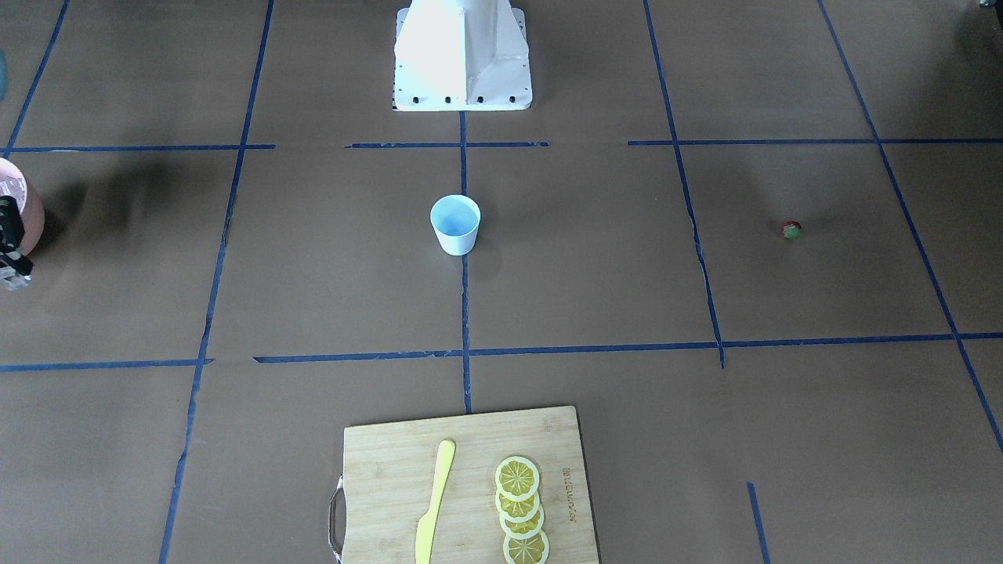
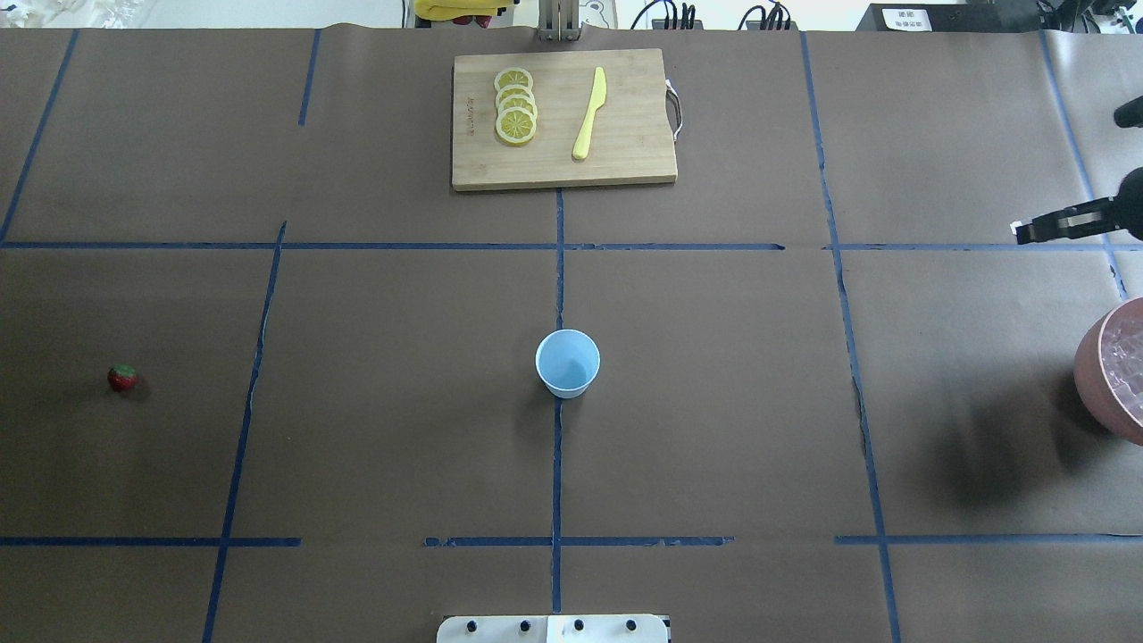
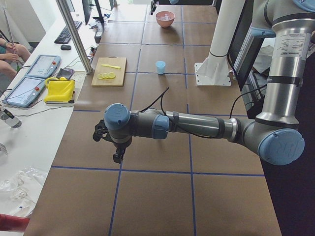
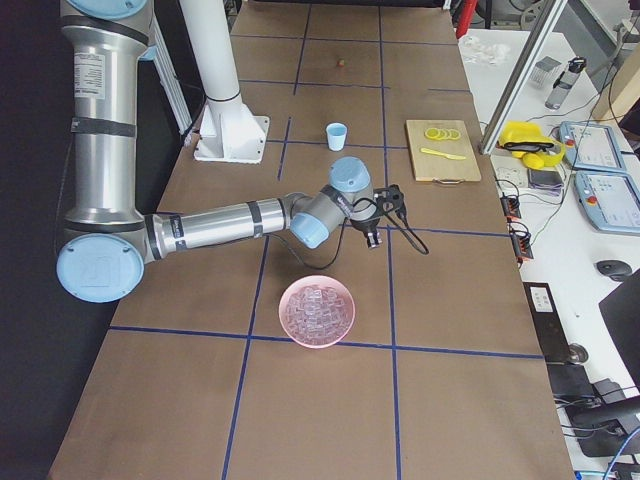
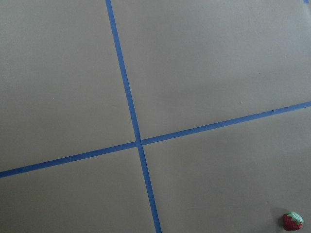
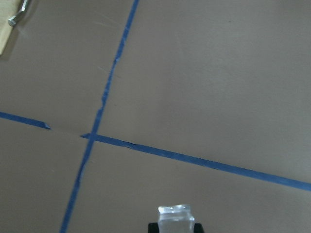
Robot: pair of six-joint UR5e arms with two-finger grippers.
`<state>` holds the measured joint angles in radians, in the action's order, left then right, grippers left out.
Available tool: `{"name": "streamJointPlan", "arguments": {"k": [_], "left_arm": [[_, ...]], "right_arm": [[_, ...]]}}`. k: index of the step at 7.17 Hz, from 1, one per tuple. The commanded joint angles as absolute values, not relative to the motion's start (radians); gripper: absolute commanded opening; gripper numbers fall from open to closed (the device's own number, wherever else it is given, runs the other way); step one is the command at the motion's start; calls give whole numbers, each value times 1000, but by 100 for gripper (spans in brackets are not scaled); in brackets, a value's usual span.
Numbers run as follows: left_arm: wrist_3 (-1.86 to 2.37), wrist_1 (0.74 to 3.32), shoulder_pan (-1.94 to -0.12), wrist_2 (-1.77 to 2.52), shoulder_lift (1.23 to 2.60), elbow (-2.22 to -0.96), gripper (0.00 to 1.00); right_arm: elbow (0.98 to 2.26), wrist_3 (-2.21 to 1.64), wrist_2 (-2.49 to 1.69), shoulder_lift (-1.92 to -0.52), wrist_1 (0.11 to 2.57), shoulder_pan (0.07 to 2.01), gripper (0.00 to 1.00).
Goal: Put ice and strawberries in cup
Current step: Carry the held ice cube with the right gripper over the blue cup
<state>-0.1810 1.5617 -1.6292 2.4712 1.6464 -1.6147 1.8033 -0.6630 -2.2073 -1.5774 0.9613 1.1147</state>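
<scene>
Ice cubes [image 4: 317, 312] fill the pink bowl [image 2: 1091, 375] at the right edge of the worktop [image 2: 714, 402]. The cup [image 2: 567, 362] stands upright at the worktop's middle, well apart from the bowl, the strawberry [image 2: 122, 378] lies near the left edge, and a cutting board [image 2: 625, 165] with lemon slices [image 2: 515, 105] and a yellow knife [image 2: 589, 113] sits at the middle of the far edge. The right gripper [image 6: 176, 227] hangs by the right edge, just beyond the bowl, clamped on a single ice cube [image 6: 175, 214]; the left gripper [image 3: 118, 157] hangs over the left end, and I cannot tell whether it is open.
</scene>
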Motion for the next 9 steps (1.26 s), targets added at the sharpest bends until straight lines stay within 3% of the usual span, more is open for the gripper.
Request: {"name": "streamJointPlan", "arguments": {"k": [1,4,7,9], "left_arm": [[-181,1560,-1629,2471,1647,-1614,100],[-181,1554,-1629,2471,1647,-1615,100],[-181,1552,-1629,2471,1647,-1615,100],[-179,1554,-1629,2471,1646,-1615,100]], "right_arm": [[1816,-857,-2119,-1414,1050,938,0],[1839,-1036,-1843,-1043,1559,636,0],[1738,-1245,-1701,-791,1704,452,0],[1692,-1282,-1666,-758,1707,405,0]]}}
